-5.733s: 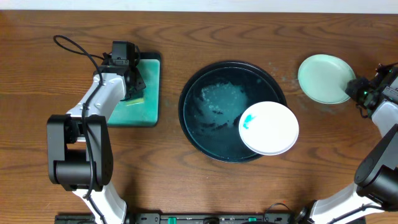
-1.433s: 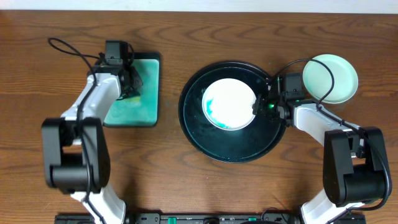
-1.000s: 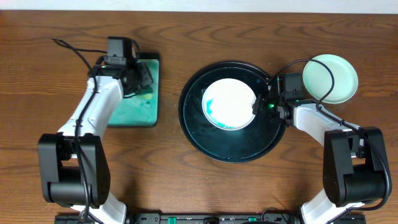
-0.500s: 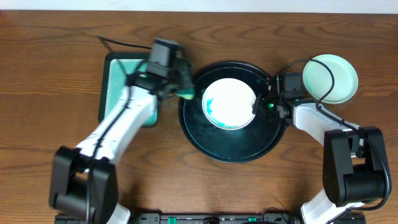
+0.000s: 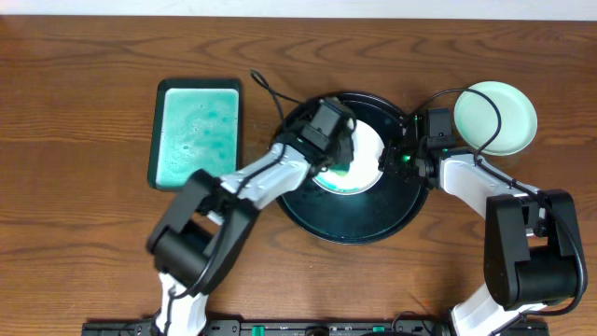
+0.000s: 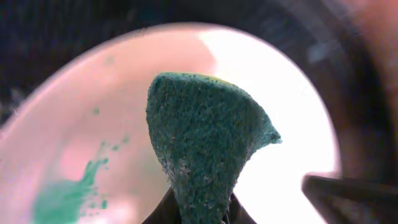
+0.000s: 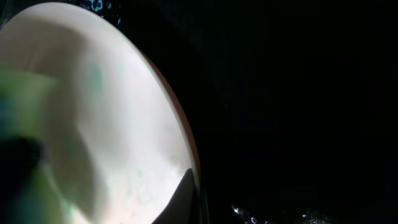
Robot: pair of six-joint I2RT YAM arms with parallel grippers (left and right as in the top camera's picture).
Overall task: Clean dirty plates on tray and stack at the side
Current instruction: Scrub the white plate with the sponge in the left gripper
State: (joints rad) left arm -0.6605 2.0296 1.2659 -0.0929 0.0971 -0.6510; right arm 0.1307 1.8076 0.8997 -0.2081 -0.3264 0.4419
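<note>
Green sponge (image 6: 205, 155), pinched by left fingers (image 6: 158, 214), is hanging over the smeared plate (image 5: 370, 149); right fingers (image 7: 177, 202) are clamping its rim. Next, likely: wiping the teal smear (image 6: 62, 199).

The left arm (image 5: 270, 175) and right hand (image 5: 392, 161) flank the plate (image 5: 369, 149), blocking both sides.

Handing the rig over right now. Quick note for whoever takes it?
Grippers: left gripper shut on a green sponge, over the small round white plate in the large round black tray. The right gripper is shut on that plate's right rim.
Done: one pale round plate sits on the wood tabletop, upper right, off the tray.
Left: wipe the teal smear off the tray plate, then stack it on the other. Only two plates are in view.
</note>
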